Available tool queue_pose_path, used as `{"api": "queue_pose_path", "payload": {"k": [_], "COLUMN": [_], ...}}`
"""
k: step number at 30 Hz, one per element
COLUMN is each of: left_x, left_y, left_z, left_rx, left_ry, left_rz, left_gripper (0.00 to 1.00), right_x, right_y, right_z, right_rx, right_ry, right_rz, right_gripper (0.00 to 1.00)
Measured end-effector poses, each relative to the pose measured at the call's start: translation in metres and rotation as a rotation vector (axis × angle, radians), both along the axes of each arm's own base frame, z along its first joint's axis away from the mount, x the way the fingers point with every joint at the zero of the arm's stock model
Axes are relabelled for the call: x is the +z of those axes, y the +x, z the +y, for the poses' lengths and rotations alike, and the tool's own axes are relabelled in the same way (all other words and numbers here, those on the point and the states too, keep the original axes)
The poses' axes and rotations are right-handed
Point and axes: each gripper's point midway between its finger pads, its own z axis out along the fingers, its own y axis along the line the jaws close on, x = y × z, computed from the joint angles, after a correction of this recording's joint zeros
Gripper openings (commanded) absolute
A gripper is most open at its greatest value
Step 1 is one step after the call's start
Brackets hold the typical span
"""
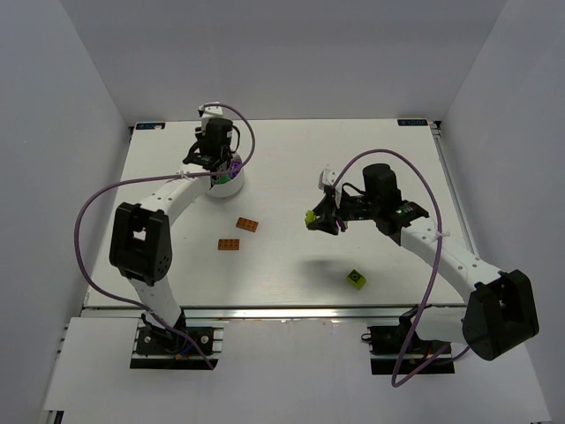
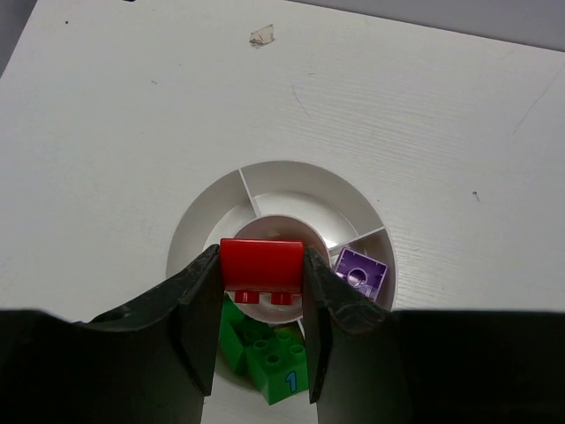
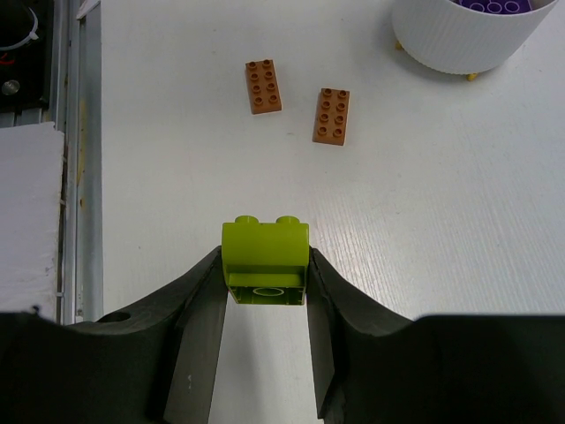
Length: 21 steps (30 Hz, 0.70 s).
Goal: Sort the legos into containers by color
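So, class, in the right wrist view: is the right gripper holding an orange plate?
No, the right gripper clamps the lime-green block, while both orange plates lie loose on the table beyond it.

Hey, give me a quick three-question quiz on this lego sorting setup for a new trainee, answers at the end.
1. True or false: the left gripper is shut on a red brick over the white divided dish.
2. Multiple choice: what does the right gripper hold? A) a blue brick B) a lime-green brick C) a yellow wheel
3. How many orange plates lie on the table?
Key: 1 true; 2 B; 3 two.
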Motion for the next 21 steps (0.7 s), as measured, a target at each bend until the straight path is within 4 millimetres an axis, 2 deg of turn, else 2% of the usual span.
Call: {"api": "queue_pose_path", "payload": {"k": [3, 6, 7, 10, 16, 19, 21], "left_x": [-0.011, -0.021, -0.023, -0.021, -0.012, -0.003, 0.009], "left_y": [0.005, 0.006, 0.005, 0.006, 0.008, 0.004, 0.0], "left_z": [-0.002, -0.002, -0.002, -0.002, -0.011, -0.016, -0.02], "left_rx": [0.0, 0.0, 0.0, -0.001, -0.04, -0.072, -0.101], "left_ry": [0.006, 0.014, 0.016, 0.015, -0.017, -0.039, -0.062], "left_rz": [0.018, 0.042, 0.047, 0.046, 0.039, 0.031, 0.01], "left_gripper": [0.25, 0.41, 0.52, 0.66, 0.77, 0.77, 0.72], "right_x": [0.0, 0.0, 0.0, 0.0, 0.0, 0.0, -0.002], "right_y": [0.0, 0.0, 0.0, 0.0, 0.0, 0.0, 0.0], "right_z": [0.0, 0.0, 0.0, 0.0, 0.0, 0.0, 0.0], "right_rx": [0.0, 0.0, 0.0, 0.0, 0.0, 0.0, 0.0], "right_ry": [0.0, 0.0, 0.0, 0.0, 0.0, 0.0, -0.002], "right_rz": [0.0, 0.0, 0.0, 0.0, 0.0, 0.001, 0.004], "right_gripper": [0.0, 0.0, 0.0, 0.0, 0.0, 0.0, 0.0]}}
